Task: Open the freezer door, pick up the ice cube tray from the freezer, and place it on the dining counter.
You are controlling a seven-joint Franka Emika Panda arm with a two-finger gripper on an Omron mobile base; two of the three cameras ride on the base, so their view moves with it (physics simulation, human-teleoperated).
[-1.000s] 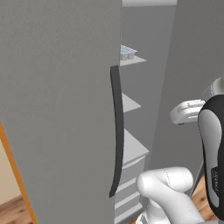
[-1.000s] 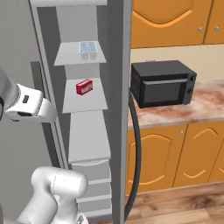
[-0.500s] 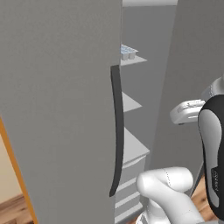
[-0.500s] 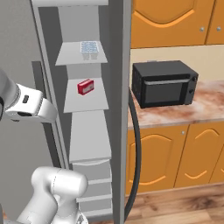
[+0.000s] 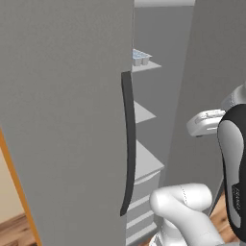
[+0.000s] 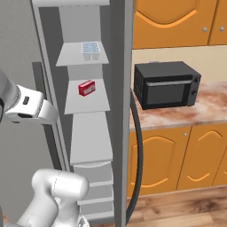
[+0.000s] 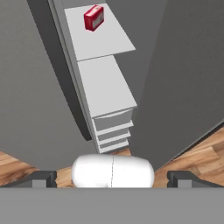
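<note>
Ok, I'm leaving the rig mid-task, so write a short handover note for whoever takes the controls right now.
Gripper: jaws wide open, holding nothing, aimed down at the freezer's lower shelves.
Freezer door: open, shelves exposed.
Ice cube tray: on an upper shelf of the freezer, above the shelf with the small red box.
Done: door opened.
Left: reach up, grasp the tray, carry it to the dining counter.

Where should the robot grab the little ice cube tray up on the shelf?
Probably by a short end of the ice cube tray, coming straight in from the open front of the freezer. It lies flat on the shelf, near the front edge, and looks narrow enough for the open pincer to close across it.
</note>
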